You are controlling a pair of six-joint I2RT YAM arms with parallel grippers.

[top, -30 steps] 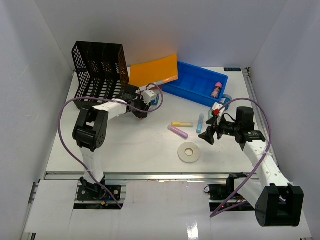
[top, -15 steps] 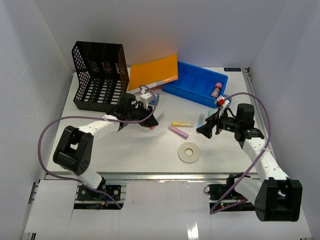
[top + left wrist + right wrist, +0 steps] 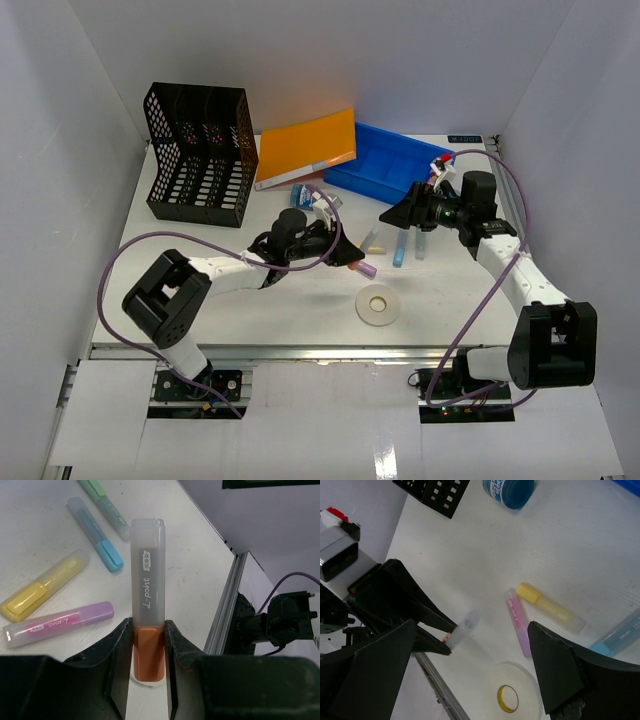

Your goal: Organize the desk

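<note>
On the white desk (image 3: pixel 250 300), my left gripper (image 3: pixel 345 254) is shut on an orange highlighter (image 3: pixel 147 605) with a grey translucent cap, and the jaws press its orange end. It hangs well above the desk beside a purple highlighter (image 3: pixel 367 268). Yellow (image 3: pixel 375 238), blue (image 3: pixel 400 248) and green (image 3: pixel 420 245) highlighters lie nearby. My right gripper (image 3: pixel 396 214) hovers over them, open and holding nothing. In the right wrist view the right gripper (image 3: pixel 475 645) frames the held highlighter (image 3: pixel 461 629) and the purple one (image 3: pixel 517 622).
A white tape roll (image 3: pixel 378 305) lies near the front rail (image 3: pixel 227 610). A blue tray (image 3: pixel 390 170), an orange folder (image 3: pixel 305 148) and a black file rack (image 3: pixel 200 155) stand at the back. A small round blue item (image 3: pixel 509 487) sits by the folder.
My left gripper has swung right from beside the rack to the highlighters, still gripping the orange one. My right gripper has moved back and left over them and opened slightly wider.
</note>
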